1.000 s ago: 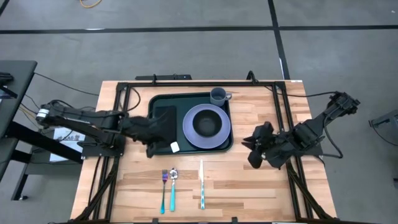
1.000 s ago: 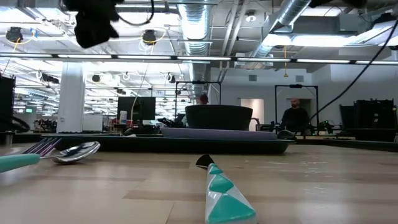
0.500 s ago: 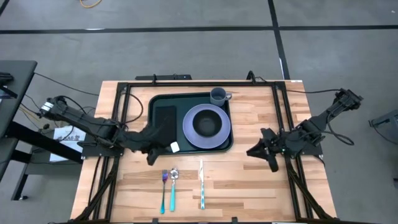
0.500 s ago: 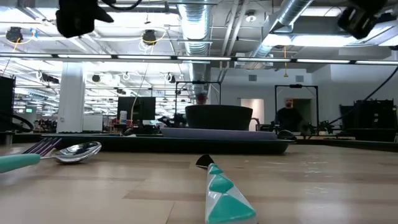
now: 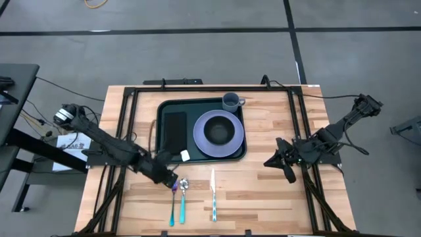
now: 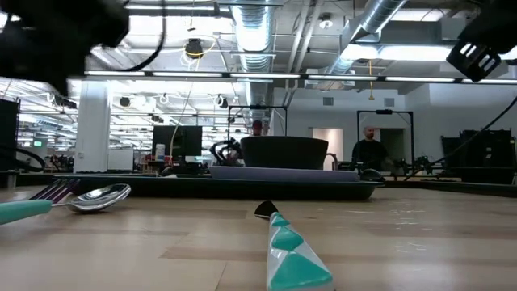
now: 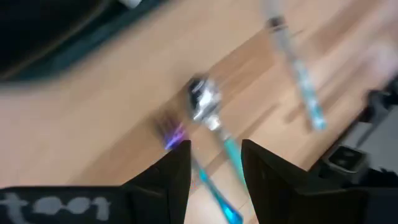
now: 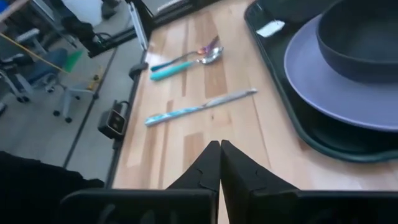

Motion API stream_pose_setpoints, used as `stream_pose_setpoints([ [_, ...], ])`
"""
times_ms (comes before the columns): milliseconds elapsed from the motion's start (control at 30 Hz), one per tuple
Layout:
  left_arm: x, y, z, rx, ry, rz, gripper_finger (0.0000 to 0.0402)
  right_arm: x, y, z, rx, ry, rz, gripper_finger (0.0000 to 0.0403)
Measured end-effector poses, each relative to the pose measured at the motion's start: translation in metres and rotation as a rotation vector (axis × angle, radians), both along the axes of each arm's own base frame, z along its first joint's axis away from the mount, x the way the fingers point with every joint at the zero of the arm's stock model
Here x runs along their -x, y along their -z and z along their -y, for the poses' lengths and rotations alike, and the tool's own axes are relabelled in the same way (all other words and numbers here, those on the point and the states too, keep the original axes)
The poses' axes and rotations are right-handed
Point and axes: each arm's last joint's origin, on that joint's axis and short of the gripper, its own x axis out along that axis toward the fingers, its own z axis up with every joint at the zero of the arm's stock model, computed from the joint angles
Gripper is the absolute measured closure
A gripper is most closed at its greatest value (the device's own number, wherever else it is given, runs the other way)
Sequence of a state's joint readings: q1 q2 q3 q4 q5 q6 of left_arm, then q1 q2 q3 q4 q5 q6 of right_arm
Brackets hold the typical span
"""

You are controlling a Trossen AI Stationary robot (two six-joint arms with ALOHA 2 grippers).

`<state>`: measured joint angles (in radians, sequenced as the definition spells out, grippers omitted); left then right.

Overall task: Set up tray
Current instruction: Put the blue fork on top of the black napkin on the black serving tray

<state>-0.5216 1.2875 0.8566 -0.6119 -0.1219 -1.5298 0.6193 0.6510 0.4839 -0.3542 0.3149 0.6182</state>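
Note:
The dark green tray [image 5: 200,110] lies at the table's far middle. A black napkin [image 5: 174,128], a purple plate [image 5: 219,148] with a dark bowl [image 5: 218,131] and a grey cup [image 5: 231,101] sit in it. Near the front edge lie a fork [image 5: 173,201], a spoon [image 5: 183,197] and a knife [image 5: 213,194], all teal-handled. My left gripper [image 5: 168,178] hovers open above the fork's tines [image 7: 174,134] and beside the spoon bowl [image 7: 204,102], touching neither. My right gripper [image 5: 279,161] waits shut right of the tray, its fingertips [image 8: 219,158] above bare wood.
A small white tag [image 5: 185,155] lies at the tray's near rim. Black frame rails [image 5: 128,125] run along both sides of the table. Bare wood lies between the tray and the right gripper and around the cutlery. People stand in the room behind [image 6: 369,152].
My left gripper has left the napkin in the tray and swung toward the near edge, ending over the fork and spoon heads. The napkin stays flat in the tray. My right arm has drawn back slightly toward the right edge, then held still.

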Motion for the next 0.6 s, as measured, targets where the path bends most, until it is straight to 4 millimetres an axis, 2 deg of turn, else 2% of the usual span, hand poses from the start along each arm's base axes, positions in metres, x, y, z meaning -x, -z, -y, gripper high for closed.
stream_pose_setpoints([
  [333,-0.009,0.036,0.047,0.174,-0.165,-0.088,0.0274,0.003,0.001,0.002,0.011,0.001,-0.017,0.0398],
  [600,-0.010,0.060,0.063,0.211,-0.166,-0.202,0.0274,0.003,0.003,0.002,0.020,0.001,-0.029,0.0399],
])
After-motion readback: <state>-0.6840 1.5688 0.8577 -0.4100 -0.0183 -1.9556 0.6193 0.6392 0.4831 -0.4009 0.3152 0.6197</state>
